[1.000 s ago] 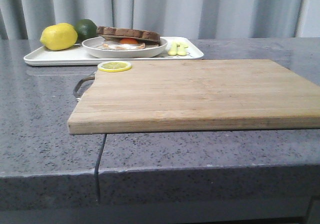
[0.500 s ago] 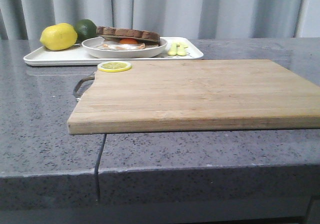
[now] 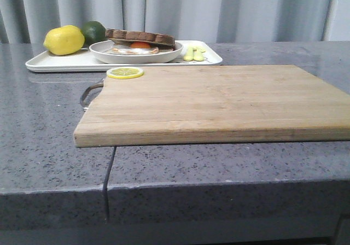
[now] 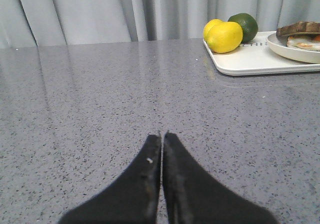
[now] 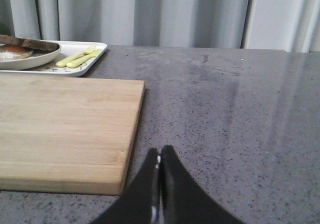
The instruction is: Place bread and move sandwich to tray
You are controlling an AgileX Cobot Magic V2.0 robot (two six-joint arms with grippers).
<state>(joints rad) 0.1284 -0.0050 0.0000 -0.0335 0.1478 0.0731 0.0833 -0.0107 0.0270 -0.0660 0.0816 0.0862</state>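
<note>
Bread point(image 3: 140, 36): thick slice with a dark brown crust, lay tilted across the top of the sandwich, its far edge higher than the near one; only the crust edge showed in the front view.
Sandwich point(image 3: 134, 48): fried egg with an orange yolk and white edge on a slice, partly covered by the bread, inside the plate.
Plate point(image 3: 136, 55): shallow, round, white; sat on the tray, near its middle.
Tray point(image 3: 60, 63): flat, white, rectangular with rounded corners and a low rim; stood at the far left of the table, just behind the cutting board.
Lemon point(image 3: 64, 40): whole, yellow, on the left end of the tray, touching the lime.
Lime point(image 3: 94, 31): dark green, behind the lemon, beside the plate.
Cutlery point(image 3: 194, 53): pale yellow-green pieces, a fork among them, on the right end of the tray.
Lemon slice point(image 3: 125, 72): round, flat, on the far left corner of the cutting board.
Cutting board point(image 3: 219, 101): pale wood, otherwise bare, a loop handle at its left end.
Table point(image 3: 44, 141): grey speckled stone.
Left gripper point(image 4: 162, 136): fingers pressed together, nothing between them, low over bare table, well apart from the tray.
Right gripper point(image 5: 160, 151): fingers pressed together, holding nothing, over the table just beside the board's right edge.
</note>
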